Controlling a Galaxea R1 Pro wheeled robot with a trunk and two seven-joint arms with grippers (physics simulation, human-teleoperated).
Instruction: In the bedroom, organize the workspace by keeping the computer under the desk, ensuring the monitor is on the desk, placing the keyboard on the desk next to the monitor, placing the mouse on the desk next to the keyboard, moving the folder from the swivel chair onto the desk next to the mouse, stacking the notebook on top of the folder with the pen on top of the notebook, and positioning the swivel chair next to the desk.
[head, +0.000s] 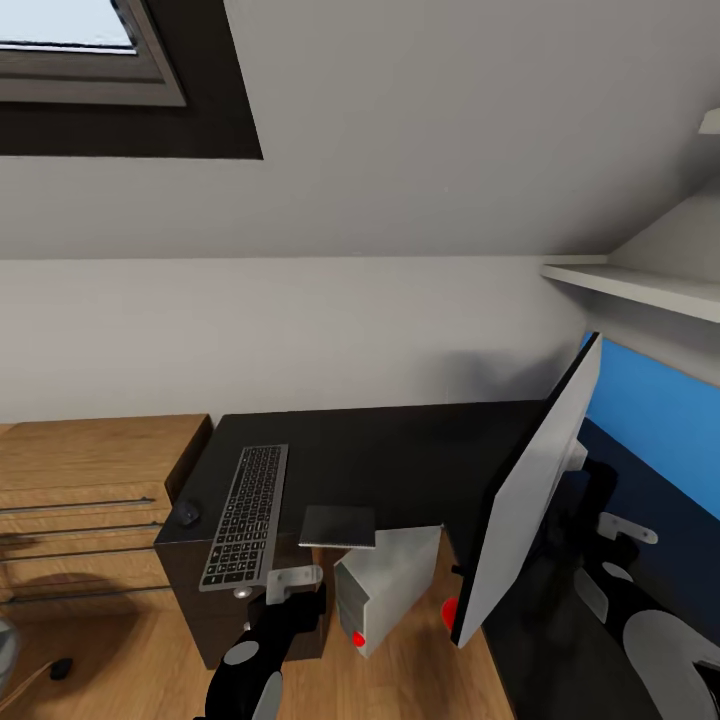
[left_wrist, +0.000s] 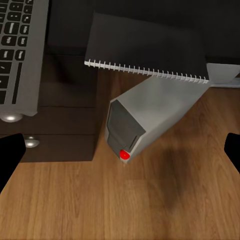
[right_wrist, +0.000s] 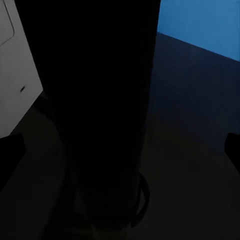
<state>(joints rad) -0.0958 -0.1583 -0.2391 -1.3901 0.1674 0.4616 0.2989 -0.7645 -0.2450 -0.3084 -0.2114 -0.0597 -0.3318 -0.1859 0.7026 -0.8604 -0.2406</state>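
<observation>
On the glossy black desk (head: 400, 450), seen from the head camera, the keyboard (head: 247, 516) lay near the left end, its long axis running from the front edge back toward the wall. A small dark object that may have been the mouse (head: 187, 514) sat just beside its left edge. To the keyboard's right, a dark spiral-bound notebook (head: 338, 526) lay flat, overhanging the desk's front edge. Below it, the light grey computer (head: 385, 585) stood on the wood floor (head: 420, 670), partly under the desk, its red-dotted front turned toward the robot. Further right, the monitor (head: 530, 500) stood tilted and nearly edge-on, its light grey back facing right, a red dot at its lower corner.

The left gripper (head: 290, 590) hovered in front of the desk near the keyboard's front end; in the left wrist view its fingers (left_wrist: 10, 155) were spread wide with nothing between them. The right gripper (head: 615, 555) was behind the monitor; its jaws also looked parted and empty.
</observation>
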